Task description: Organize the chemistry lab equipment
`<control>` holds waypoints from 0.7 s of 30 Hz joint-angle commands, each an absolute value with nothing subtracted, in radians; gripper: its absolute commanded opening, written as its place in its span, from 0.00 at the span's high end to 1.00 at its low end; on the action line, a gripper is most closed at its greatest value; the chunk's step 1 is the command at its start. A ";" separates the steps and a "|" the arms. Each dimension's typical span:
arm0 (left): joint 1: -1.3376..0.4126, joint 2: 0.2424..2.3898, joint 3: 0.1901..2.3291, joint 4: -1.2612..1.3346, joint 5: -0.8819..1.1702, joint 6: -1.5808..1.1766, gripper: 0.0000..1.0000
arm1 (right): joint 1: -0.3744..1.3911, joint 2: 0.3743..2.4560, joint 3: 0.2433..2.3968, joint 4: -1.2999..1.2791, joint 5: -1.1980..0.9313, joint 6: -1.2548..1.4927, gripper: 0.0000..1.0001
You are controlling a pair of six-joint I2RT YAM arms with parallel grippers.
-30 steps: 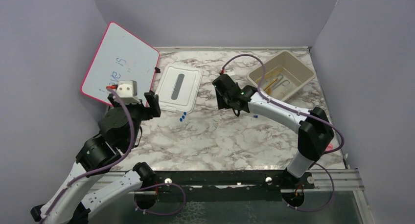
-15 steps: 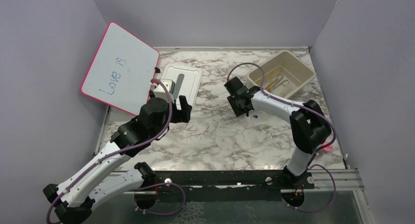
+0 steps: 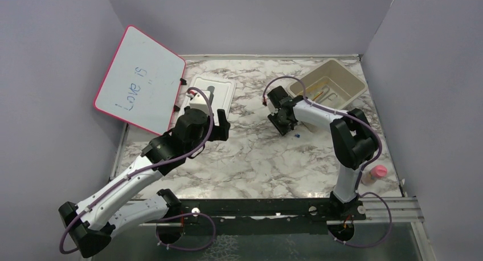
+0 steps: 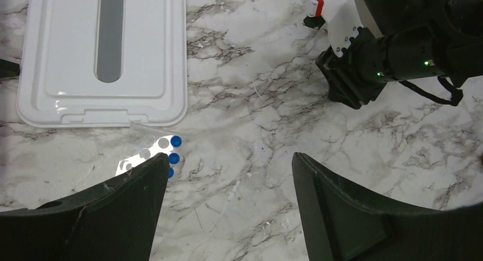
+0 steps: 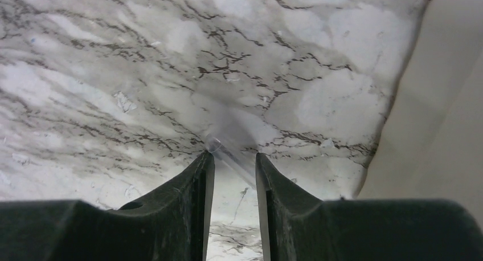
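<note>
My left gripper (image 3: 221,127) is open and empty, hovering well above the marble just right of the white lid (image 3: 208,98). In the left wrist view, three tiny blue pieces (image 4: 174,150) on a clear punched strip lie by the tip of its left finger (image 4: 142,181). My right gripper (image 3: 283,123) is closing on a thin clear tube (image 5: 232,158) that lies slanted across its fingertips, close above the table. A single blue piece (image 3: 298,134) lies just beside it. The beige bin (image 3: 353,81) holds silver tongs (image 3: 324,94) and an amber tube (image 3: 312,93).
The pink-framed whiteboard (image 3: 139,87) leans at the back left, close behind my left arm. A small pink-capped item (image 3: 377,171) stands near the right arm's base. The bin's wall (image 5: 444,101) fills the right of the right wrist view. Purple walls enclose the table.
My left arm has swung from in front of the whiteboard out to the right, beside the lid. My right gripper has moved right, towards the bin.
</note>
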State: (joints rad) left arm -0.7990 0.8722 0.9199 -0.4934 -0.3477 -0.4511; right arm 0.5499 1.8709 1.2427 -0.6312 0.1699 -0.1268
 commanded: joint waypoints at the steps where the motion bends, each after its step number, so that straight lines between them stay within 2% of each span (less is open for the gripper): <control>1: -0.801 0.917 0.969 -0.452 -0.335 -0.441 0.18 | 0.525 1.916 1.273 -0.708 -0.051 -0.232 0.67; 5: -0.801 0.959 0.983 -0.444 -0.326 -0.441 0.19 | 0.523 1.943 1.275 -0.738 -0.093 -0.244 0.81; 7: -0.801 0.973 0.979 -0.434 -0.310 -0.451 0.19 | 0.523 1.942 1.273 -0.734 -0.096 -0.242 0.83; 9: -0.801 0.980 0.966 -0.423 -0.294 -0.466 0.19 | 0.523 1.937 1.274 -0.728 -0.100 -0.237 0.81; 14: -0.799 0.974 0.927 -0.401 -0.269 -0.512 0.19 | 0.524 1.920 1.255 -0.744 -0.097 -0.235 0.69; 21: -0.799 0.971 0.920 -0.396 -0.263 -0.520 0.19 | 0.523 1.886 1.200 -0.758 -0.135 -0.224 0.69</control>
State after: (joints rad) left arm -0.7990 0.9821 0.9264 -0.4301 -0.2913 -0.5018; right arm 0.5171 1.8847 1.2564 -0.6933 -0.0757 -0.2291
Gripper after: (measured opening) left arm 0.813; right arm 0.315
